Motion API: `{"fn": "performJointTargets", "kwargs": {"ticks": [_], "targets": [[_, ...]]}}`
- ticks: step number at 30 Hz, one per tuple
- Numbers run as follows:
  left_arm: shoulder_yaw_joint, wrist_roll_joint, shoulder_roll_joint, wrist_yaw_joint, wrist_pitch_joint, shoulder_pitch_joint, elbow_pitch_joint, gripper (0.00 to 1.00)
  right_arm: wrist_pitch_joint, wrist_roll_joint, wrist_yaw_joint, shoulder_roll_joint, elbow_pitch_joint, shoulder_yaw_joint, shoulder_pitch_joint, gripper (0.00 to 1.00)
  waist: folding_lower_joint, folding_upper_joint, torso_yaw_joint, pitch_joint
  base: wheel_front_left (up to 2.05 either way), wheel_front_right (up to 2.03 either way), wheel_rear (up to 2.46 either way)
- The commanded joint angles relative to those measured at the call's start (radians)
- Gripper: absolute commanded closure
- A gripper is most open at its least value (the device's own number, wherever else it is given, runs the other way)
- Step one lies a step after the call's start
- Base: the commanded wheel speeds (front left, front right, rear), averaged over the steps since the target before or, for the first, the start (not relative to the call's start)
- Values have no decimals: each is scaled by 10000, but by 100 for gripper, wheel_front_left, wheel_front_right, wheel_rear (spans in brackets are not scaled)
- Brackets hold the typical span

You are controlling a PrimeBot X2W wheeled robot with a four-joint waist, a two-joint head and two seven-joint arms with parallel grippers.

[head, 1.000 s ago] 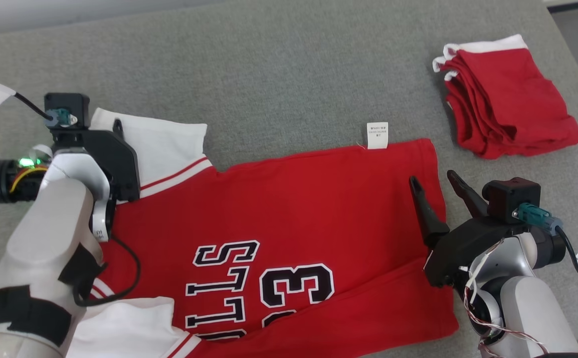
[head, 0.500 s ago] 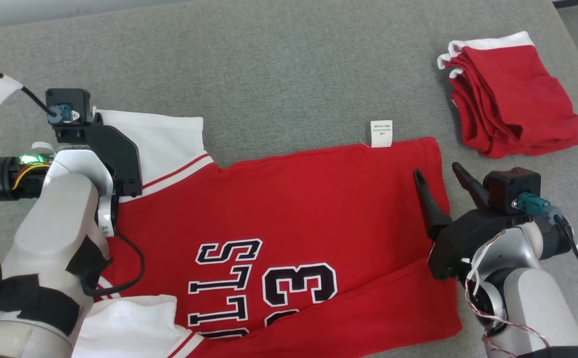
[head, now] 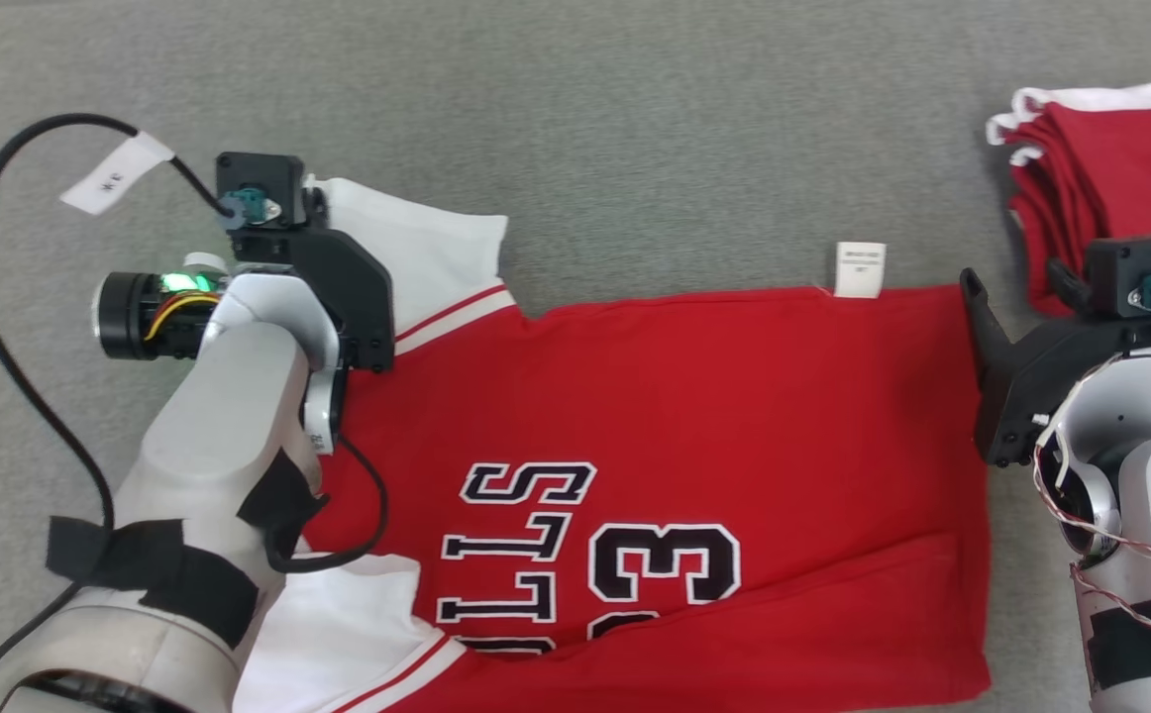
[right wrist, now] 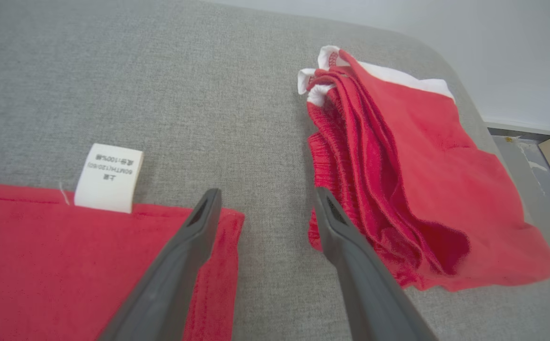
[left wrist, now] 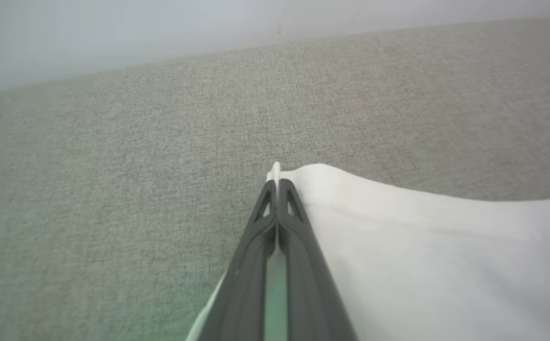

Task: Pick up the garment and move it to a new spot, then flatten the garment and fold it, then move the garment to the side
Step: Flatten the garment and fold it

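The garment [head: 694,396] is a red jersey with white sleeves and black lettering, lying flat on the grey cloth surface [head: 635,129]. My left gripper [left wrist: 276,182] is shut on the edge of the far white sleeve [left wrist: 421,246], and a sliver of white cloth pokes out past its tips. In the head view the left gripper's fingers are hidden under its wrist mount [head: 328,287], over that sleeve [head: 427,248]. My right gripper [right wrist: 266,194] is open at the hem's far corner [right wrist: 218,227]: one finger is over the red cloth, the other over bare surface.
A white care label [head: 860,269] sticks out from the garment's far edge. A folded pile of red clothes [head: 1100,168] lies at the far right, close beside my right gripper. The surface's rounded edge and the floor [right wrist: 545,161] lie just beyond that pile.
My left gripper has shut on the white sleeve's edge. My right gripper has moved along the hem to its far corner, still open. The head camera has shifted, sliding the whole picture right.
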Motion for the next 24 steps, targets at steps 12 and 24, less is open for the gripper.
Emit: {"fn": "performJointTargets", "kwargs": {"ticks": [12, 24], "targets": [[-118, -300, -330, -347, -471, -423, 871, 100, 1077, 210, -27, -88, 820, 6, -277, 28, -1, -1, 397, 117, 0, 0, 0], [-199, -372, -411, -494, -862, -654, 1415, 100, 1175, 117, -27, 44, 554, -115, -161, 0, -1, -1, 408, 71, 0, 0, 0]]}}
